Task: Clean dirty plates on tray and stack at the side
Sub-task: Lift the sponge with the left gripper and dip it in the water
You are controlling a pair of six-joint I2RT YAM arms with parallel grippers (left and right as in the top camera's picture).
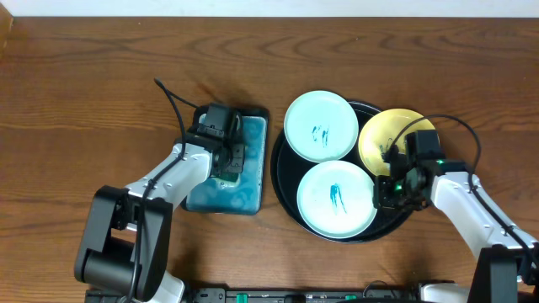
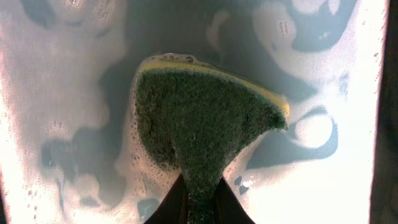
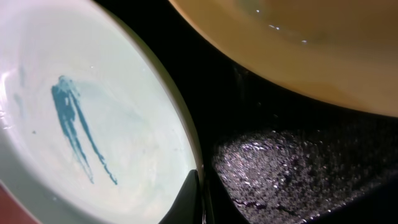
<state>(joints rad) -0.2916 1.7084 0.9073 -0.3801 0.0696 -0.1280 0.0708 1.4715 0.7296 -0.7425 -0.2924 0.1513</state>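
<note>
Tray (image 1: 283,172) first: the black round one lies at about 3 o'clock from the table's centre in my overhead view, and all three plates are on it. The back mint plate (image 1: 321,126) sits at the tray's 11 o'clock. The front mint plate (image 1: 337,199) sits at its 6 o'clock, and the two rims are nearly touching. The yellow plate (image 1: 389,135) is at 2 o'clock, its lower edge hidden under my right wrist. Each mint plate carries a teal scribble (image 3: 74,127) near its middle; I cannot tell whether the yellow one is marked. My right gripper (image 1: 381,192) is down at the front mint plate's 3 o'clock edge. On the wrist feed its fingers are pinched together on that plate's rim, with wet black tray beside them and the yellow plate above. Just beside the tray, at its 9 o'clock, stands the rectangular basin (image 1: 257,160) of blue soapy water. My left gripper (image 1: 226,151) reaches into it from 7 o'clock. It is clamped tight on a sponge (image 2: 205,118), green scouring face toward the camera with a yellow edge behind. The sponge is pressed into foam that covers much of the water. The brown wood-grain table (image 1: 84,101) runs all round, from the basin out to 9 o'clock and behind the tray at 12 o'clock.
</note>
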